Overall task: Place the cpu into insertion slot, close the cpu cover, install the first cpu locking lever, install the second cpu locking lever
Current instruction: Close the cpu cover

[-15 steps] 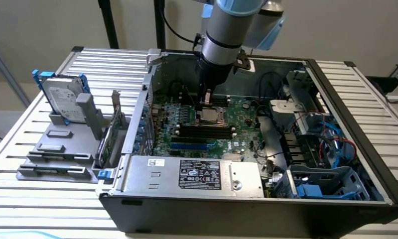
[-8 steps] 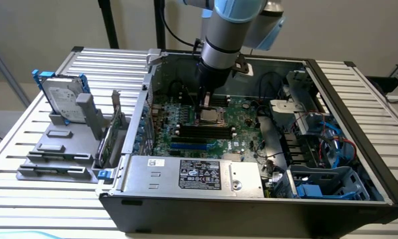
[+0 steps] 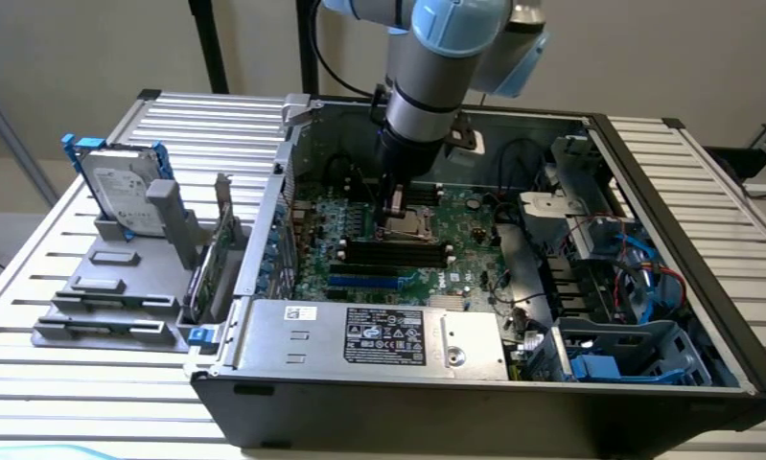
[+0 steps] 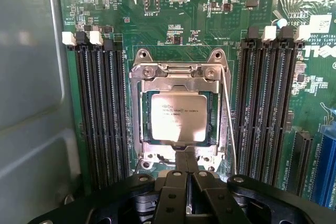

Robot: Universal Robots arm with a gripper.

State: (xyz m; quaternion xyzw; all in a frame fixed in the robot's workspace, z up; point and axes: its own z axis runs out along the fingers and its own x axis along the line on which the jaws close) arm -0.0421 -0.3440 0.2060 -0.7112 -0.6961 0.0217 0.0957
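Cpu under one cpu cover, one end effector closed

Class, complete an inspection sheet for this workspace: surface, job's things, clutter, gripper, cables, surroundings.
Surface: slatted metal table carrying an open computer case.
Job's things: cpu seated in insertion slot; cpu cover lying down around it; thin lever alongside, latching unclear.
Clutter: hard drive standing in a grey rack.
Gripper: gripper shut, tips at the cover's edge.
Cables: black cables, blue cables inside the case.
Surroundings: pale wall.
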